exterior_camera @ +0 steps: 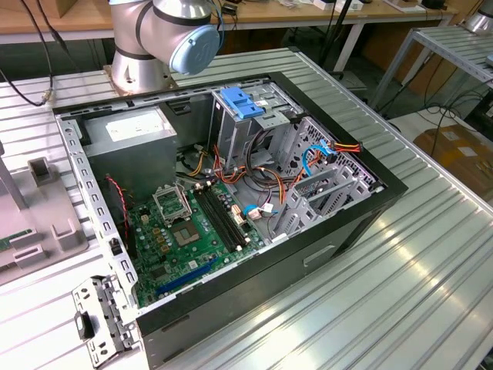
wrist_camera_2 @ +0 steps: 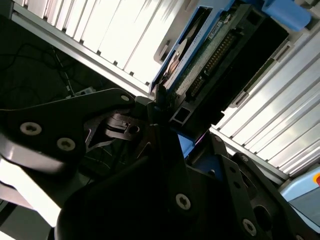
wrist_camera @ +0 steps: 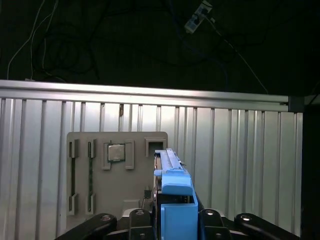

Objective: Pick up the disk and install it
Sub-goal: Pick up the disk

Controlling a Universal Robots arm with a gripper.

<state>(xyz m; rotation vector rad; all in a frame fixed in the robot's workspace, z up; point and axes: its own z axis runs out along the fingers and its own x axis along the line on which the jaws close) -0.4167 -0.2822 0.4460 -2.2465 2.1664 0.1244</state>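
Jaws pinching the disk [wrist_camera: 175, 189], standing on edge, long axis running straight out from them

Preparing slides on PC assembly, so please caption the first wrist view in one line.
Gripper holding the blue-railed disk edge-on, with a grey parts tray on the ribbed metal table behind it.

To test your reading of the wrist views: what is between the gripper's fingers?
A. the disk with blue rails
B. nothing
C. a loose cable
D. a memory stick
A: in the first wrist view the disk, with its blue rails, sits edge-on, clamped in the gripper.
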